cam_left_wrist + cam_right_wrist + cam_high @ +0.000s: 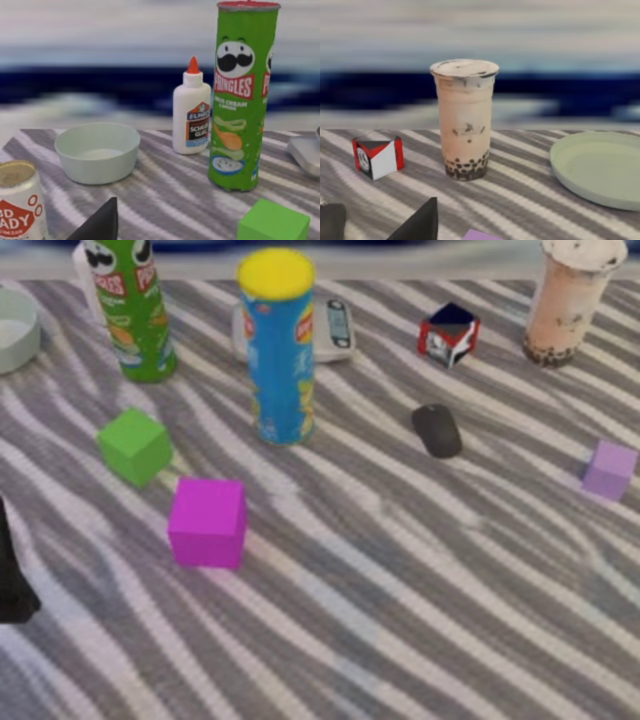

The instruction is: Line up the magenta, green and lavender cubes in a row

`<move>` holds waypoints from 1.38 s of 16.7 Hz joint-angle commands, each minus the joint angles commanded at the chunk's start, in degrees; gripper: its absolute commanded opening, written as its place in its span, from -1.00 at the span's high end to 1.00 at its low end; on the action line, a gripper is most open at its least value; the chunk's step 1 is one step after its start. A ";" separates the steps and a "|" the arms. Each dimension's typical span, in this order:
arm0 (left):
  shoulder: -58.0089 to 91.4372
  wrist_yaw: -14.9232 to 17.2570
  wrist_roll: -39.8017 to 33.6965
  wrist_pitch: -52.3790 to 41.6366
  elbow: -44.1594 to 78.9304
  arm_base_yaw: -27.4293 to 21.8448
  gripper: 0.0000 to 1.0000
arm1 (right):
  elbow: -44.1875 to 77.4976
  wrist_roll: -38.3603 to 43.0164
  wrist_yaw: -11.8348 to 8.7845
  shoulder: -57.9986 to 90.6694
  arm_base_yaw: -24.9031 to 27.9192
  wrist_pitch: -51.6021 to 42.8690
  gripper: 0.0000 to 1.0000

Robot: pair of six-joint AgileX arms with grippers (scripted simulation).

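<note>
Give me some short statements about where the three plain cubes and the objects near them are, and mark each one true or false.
1. The bright magenta cube touches the bright green cube. False: a gap separates them.
2. The pale lavender cube sits near the table's right edge. True.
3. The dark computer mouse lies on the magenta cube. False: it lies on the striped cloth.
4. The tall blue chip can stands upright. True.
</note>
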 joint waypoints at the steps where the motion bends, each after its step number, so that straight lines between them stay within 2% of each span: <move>1: 0.00 0.00 0.00 0.00 0.00 0.00 -1.00 | 0.00 0.00 0.00 0.00 0.00 0.00 -1.00; 5: 0.00 0.00 0.00 0.00 0.00 0.00 -1.00 | 3.51 -2.27 -0.10 3.54 0.26 -2.45 -1.00; 9: 0.00 0.00 0.00 0.00 0.00 0.00 -1.00 | 16.33 -9.74 -0.11 16.79 0.78 -10.84 -1.00; 23: 0.00 0.00 0.00 0.00 0.00 0.00 -1.00 | 82.34 -48.20 0.18 101.75 3.22 -56.09 -1.00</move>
